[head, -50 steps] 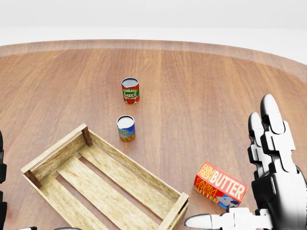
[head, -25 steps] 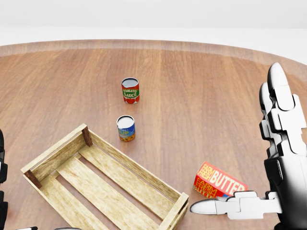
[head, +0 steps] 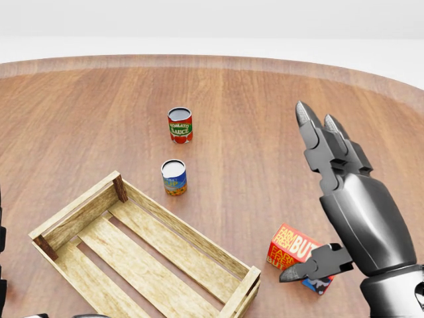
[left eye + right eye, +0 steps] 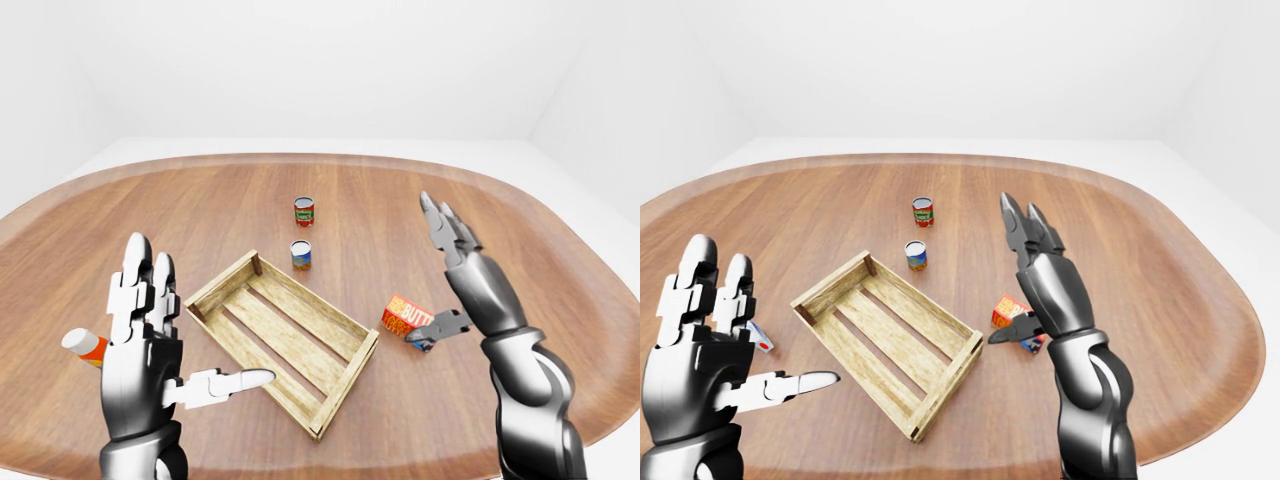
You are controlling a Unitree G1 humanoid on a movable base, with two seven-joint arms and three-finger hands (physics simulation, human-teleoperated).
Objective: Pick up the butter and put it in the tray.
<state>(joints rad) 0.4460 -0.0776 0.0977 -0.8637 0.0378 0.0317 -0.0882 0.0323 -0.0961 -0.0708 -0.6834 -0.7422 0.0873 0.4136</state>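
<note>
Since a second ago the right hand [image 3: 344, 199] has swung leftward in the head view, now standing over the butter [image 3: 291, 246], long fingers [image 3: 318, 136] spread and pointing up the table [image 3: 265, 106], thumb crossing the box's right end without clasping it. Butter lies on the wood just right of the tray [image 3: 142, 248]. Left hand [image 4: 150, 350] is raised, fingers straight and close together, holding nothing.
</note>
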